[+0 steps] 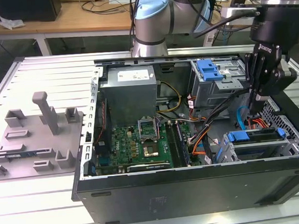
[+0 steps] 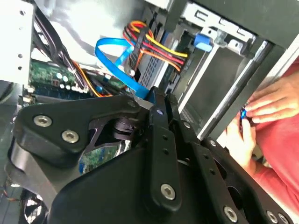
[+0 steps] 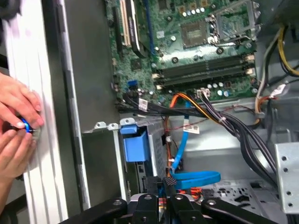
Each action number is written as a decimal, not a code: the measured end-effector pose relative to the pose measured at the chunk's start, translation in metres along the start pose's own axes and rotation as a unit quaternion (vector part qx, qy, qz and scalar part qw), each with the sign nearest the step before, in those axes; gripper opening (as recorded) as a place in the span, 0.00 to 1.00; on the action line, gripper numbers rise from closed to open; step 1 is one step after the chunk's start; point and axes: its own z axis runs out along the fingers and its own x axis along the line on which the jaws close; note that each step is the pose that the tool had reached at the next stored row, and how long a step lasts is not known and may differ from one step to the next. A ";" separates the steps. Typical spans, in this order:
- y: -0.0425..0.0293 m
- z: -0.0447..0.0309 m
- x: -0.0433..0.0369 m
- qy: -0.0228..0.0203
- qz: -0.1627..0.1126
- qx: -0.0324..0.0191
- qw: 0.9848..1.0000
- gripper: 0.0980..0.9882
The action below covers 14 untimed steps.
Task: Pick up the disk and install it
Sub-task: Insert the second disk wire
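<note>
**Tight spot inside the computer case**

The gripper (image 1: 255,100) hangs in the gap between two grey metal cages (image 1: 216,81), near the case's (image 1: 196,191) far wall. Loose cables (image 1: 204,123) and a blue ribbon cable (image 2: 119,58) crowd this gap. The green board (image 1: 136,143) lies open from above.

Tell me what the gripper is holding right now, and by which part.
A cable, as far as shows, pinched between the fingertips: the gripper hangs nearly shut above the disk, which lies in the case, untouched.
</note>
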 end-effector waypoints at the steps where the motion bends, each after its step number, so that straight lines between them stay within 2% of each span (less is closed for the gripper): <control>1: -0.0001 0.0003 0.0011 -0.006 0.000 0.000 1.000 0.07; 2: -0.0001 0.0009 0.0029 -0.015 0.000 -0.001 1.000 0.07; 3: -0.0002 0.0013 0.0043 -0.021 0.000 -0.002 1.000 0.07; 4: -0.0007 0.0026 0.0086 -0.042 0.000 -0.004 0.999 0.07; 5: -0.0010 0.0034 0.0113 -0.056 -0.001 -0.006 0.998 0.07; 6: -0.0012 0.0039 0.0130 -0.074 -0.002 -0.008 0.997 0.07; 7: -0.0011 0.0041 0.0136 -0.079 -0.005 -0.008 0.997 0.07; 9: -0.0010 0.0042 0.0142 -0.081 -0.012 -0.007 0.997 0.07; 10: -0.0010 0.0043 0.0145 -0.082 -0.023 -0.004 0.996 0.07; 11: -0.0010 0.0043 0.0146 -0.085 -0.032 -0.002 0.996 0.07; 12: -0.0010 0.0046 0.0151 -0.089 -0.037 -0.001 0.995 0.07; 13: -0.0012 0.0048 0.0161 -0.096 -0.038 -0.001 0.995 0.07; 14: -0.0012 0.0050 0.0168 -0.101 -0.039 -0.001 0.994 0.07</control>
